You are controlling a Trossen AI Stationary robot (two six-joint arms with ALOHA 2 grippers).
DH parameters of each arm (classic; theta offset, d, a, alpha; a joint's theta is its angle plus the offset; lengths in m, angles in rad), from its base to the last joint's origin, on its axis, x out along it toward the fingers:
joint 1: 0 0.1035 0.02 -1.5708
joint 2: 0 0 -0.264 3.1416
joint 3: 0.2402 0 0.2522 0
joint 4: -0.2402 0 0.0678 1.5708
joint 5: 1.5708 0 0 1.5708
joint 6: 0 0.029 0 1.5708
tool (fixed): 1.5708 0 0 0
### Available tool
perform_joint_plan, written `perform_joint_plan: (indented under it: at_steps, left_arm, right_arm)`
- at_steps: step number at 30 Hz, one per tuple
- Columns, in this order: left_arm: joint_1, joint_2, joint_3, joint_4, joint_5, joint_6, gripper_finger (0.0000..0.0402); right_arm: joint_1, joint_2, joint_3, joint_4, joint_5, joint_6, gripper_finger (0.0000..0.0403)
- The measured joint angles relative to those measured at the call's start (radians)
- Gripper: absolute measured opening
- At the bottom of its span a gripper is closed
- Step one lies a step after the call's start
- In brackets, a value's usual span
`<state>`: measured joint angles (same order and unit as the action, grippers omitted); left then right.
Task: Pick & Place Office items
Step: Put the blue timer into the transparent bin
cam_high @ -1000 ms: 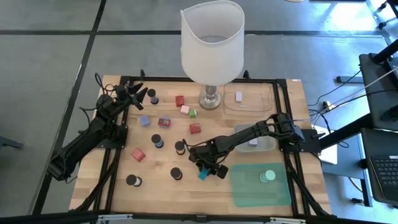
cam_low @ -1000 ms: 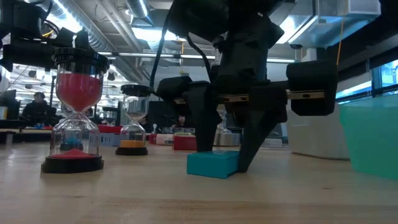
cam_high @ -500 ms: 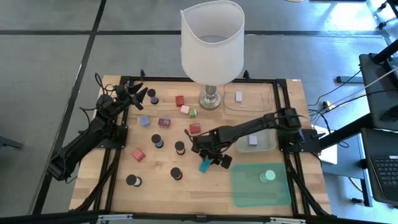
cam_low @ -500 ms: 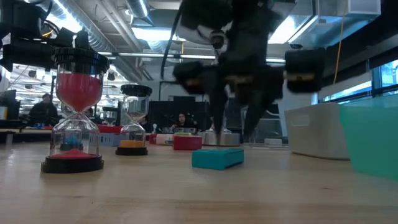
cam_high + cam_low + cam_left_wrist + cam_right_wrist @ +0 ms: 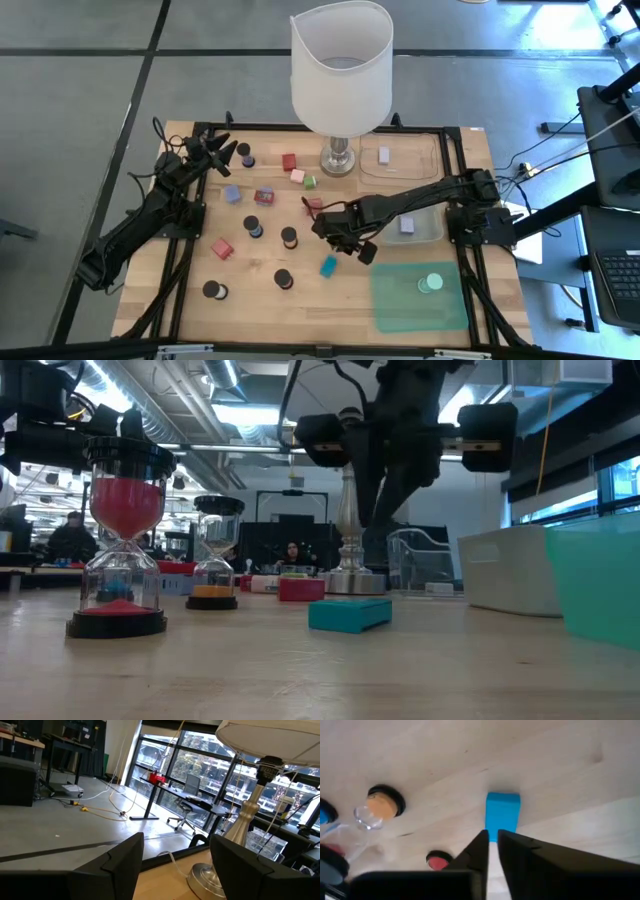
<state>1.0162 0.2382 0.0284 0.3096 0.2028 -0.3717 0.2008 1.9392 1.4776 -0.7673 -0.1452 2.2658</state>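
Observation:
A teal block (image 5: 328, 266) lies flat on the wood table, also seen in the low view (image 5: 348, 614) and the right wrist view (image 5: 502, 814). My right gripper (image 5: 340, 240) hangs above and a little beyond it, fingers shut and pointing steeply down (image 5: 491, 836), touching nothing. The other office items are spread over the table's left half: black-capped hourglasses (image 5: 289, 236), red blocks (image 5: 221, 247) and a pink block (image 5: 297, 176). A mint round item rests in the green bin (image 5: 400, 310). My left gripper (image 5: 222, 148) waits open at the far left (image 5: 175, 850).
A tall white-shaded lamp (image 5: 340, 70) stands at the table's far middle. To its right a clear tray (image 5: 425, 170) holds a white block. A grey tray (image 5: 432, 232) with a pale block sits under my right arm. Hourglasses (image 5: 117, 540) stand left of the teal block.
My right gripper has let go of the teal block, risen clear of it and drawn back toward the far edge, then shut its fingers. The block stays flat on the table, close to where the fingers had stood around it.

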Motion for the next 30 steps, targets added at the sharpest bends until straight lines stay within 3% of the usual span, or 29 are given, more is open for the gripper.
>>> perform_joint_plan:
  at_steps: [9,20,25,30]
  left_arm:
    - [0.000,0.000,0.000,0.000,0.000,0.000,0.0226]
    - [0.000,0.000,0.000,-0.003,0.000,0.000,0.0226]
    - [0.000,0.000,0.000,-0.004,0.000,0.000,0.0226]
    - [0.000,0.000,0.000,-0.006,0.000,0.000,0.0226]
  right_arm:
    - [0.019,0.065,0.001,0.066,-0.003,0.000,0.0181]
    - [0.015,0.130,0.001,0.128,-0.078,-0.001,0.0332]
    - [0.015,0.152,0.000,0.125,-0.101,0.004,0.0373]
    - [0.015,0.176,0.000,0.139,-0.145,0.038,0.0383]
